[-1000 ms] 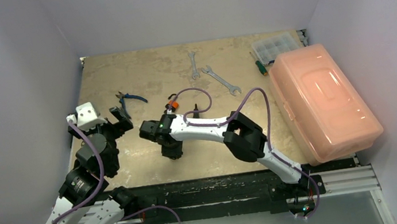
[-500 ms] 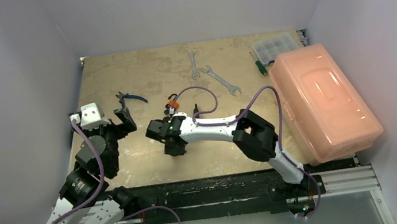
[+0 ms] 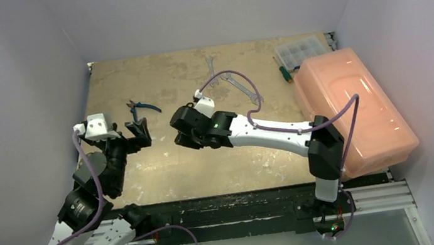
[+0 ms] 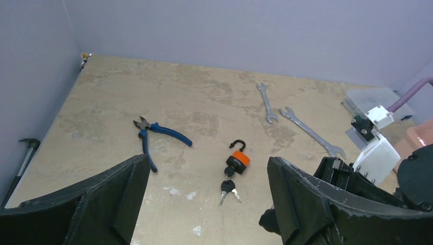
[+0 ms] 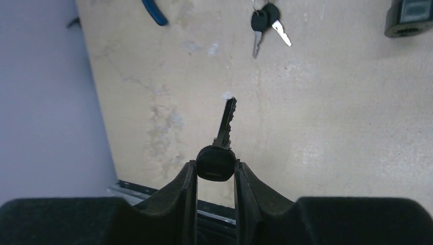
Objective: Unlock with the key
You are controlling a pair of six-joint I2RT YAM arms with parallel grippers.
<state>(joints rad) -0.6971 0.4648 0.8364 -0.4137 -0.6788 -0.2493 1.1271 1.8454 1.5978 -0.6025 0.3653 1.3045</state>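
Our right jaws are clamped on the black head of a key (image 5: 225,125), its blade pointing away above the counter (image 3: 152,80), while our left jaws stand wide apart and touch nothing. The orange padlock (image 4: 238,160) lies near the middle of the counter, a pair of keys (image 4: 227,188) just beside it on the near side. Along the right edge a pink lidded box (image 3: 352,108) sits shut, and at the far right corner we see a clear compartment case (image 3: 300,50), contents unclear.
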